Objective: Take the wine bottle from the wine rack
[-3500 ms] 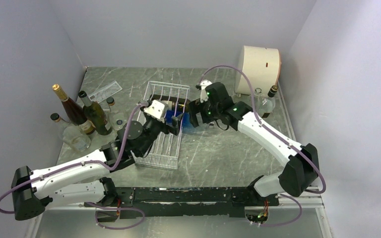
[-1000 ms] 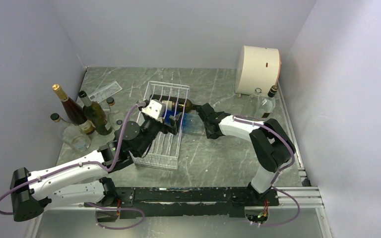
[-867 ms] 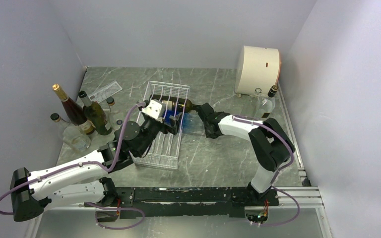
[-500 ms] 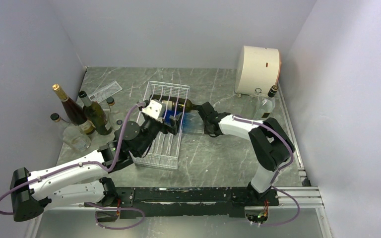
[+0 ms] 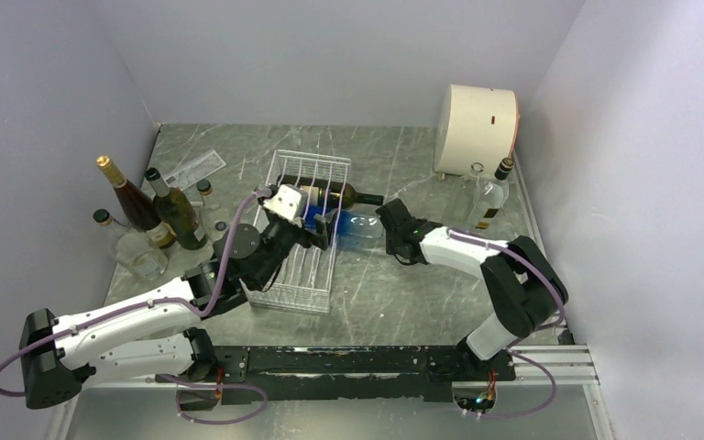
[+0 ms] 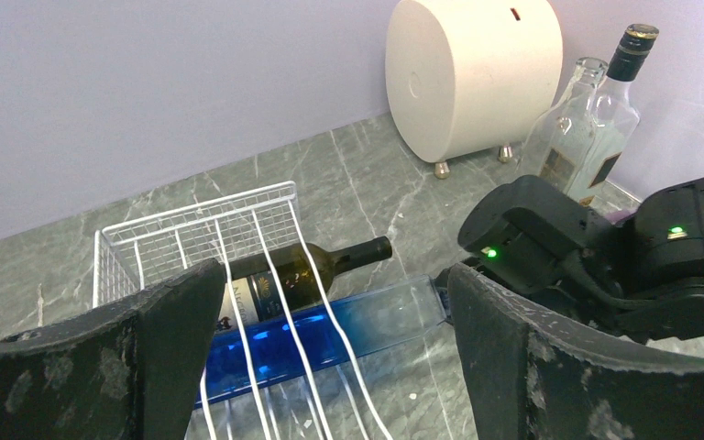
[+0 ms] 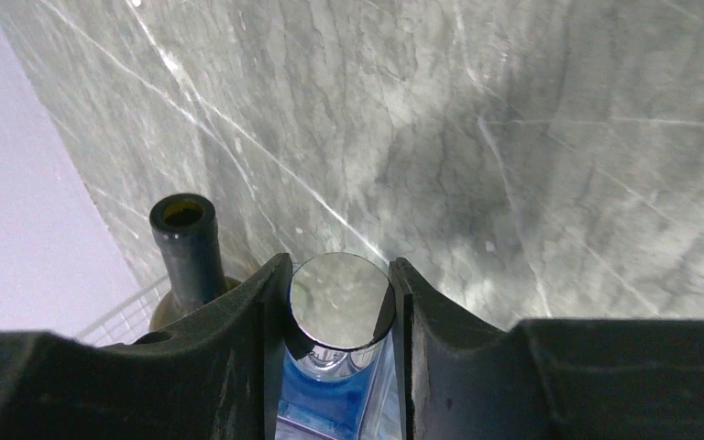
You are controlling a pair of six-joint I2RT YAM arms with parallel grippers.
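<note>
The white wire wine rack [image 5: 286, 304] lies mid-table with two bottles across its far end. The blue wine bottle [image 5: 359, 227] sticks out over the rack's right side. My right gripper [image 5: 388, 220] is shut on its silver-capped neck [image 7: 342, 301], with a finger pressed on each side of the cap. Just behind it lies a dark green wine bottle [image 5: 344, 193], with its open mouth [image 7: 183, 220] beside my fingers. My left gripper [image 5: 327, 227] hovers open over the rack's right edge, its wide jaws framing both bottles [image 6: 330, 325] and touching neither.
A cream drum [image 5: 477, 117] stands at the back right, with two clear bottles [image 5: 488, 192] in front of it. Several upright bottles [image 5: 156, 215] are grouped at the left. A flat clear strip [image 5: 192, 170] lies behind them.
My right gripper has moved right and nearer and shut on the blue bottle's neck. The left arm has stayed put.
</note>
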